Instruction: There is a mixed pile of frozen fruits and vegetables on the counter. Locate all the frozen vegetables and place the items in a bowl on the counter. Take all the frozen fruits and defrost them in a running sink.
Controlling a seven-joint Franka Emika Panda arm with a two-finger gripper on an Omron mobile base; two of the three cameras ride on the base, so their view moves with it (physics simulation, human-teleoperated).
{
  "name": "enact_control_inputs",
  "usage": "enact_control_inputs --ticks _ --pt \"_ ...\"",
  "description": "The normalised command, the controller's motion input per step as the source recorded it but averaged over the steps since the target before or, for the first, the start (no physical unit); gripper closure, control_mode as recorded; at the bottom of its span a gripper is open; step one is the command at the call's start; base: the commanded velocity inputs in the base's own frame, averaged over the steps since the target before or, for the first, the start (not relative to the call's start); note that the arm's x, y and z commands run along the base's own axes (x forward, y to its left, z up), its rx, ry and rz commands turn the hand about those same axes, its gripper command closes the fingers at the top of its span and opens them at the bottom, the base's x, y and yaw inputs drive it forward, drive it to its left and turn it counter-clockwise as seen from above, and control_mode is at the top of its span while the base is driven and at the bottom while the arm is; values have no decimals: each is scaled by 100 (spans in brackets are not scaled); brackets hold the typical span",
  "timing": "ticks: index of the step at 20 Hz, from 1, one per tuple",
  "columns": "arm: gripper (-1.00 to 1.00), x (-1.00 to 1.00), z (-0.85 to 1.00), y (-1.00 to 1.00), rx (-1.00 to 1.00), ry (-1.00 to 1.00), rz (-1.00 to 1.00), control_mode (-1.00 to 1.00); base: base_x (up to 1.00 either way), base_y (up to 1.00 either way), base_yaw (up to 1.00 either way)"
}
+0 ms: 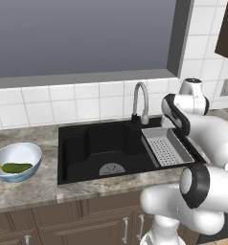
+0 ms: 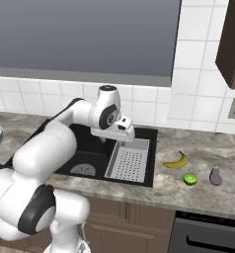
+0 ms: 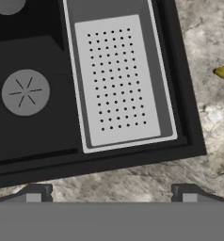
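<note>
Closest to me, the gripper hangs over the front rim of the sink, jaws spread wide and holding nothing; I see its two tips at the bottom of the hand view, above the perforated tray. Beyond the tips lies the round drain. I judge the job about a quarter done: the cucumber already lies in the bowl on the counter, left of the basin. Three pieces are left, all on the counter right of the sink: the lime nearest the front edge, the eggplant just beside it, and the banana a little farther back. Farthest, the chrome faucet stands at the tiled wall; I cannot tell whether water is running.
</note>
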Motion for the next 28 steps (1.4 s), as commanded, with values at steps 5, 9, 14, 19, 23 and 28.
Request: enact_control_inputs --ticks 5,9,14,19,23,28 --pt "-100 8 -4 -35 0 3 0 -100 0 0 0" --pt "-100 10 -5 -33 0 3 0 -100 0 0 0" --pt "-100 13 -9 -31 0 4 0 -100 0 0 0" --pt "-100 16 -12 -22 0 3 0 -100 0 0 0" --pt "-100 16 -10 -21 0 3 0 -100 0 0 0" --pt "-100 13 -5 -21 0 3 0 -100 0 0 0"
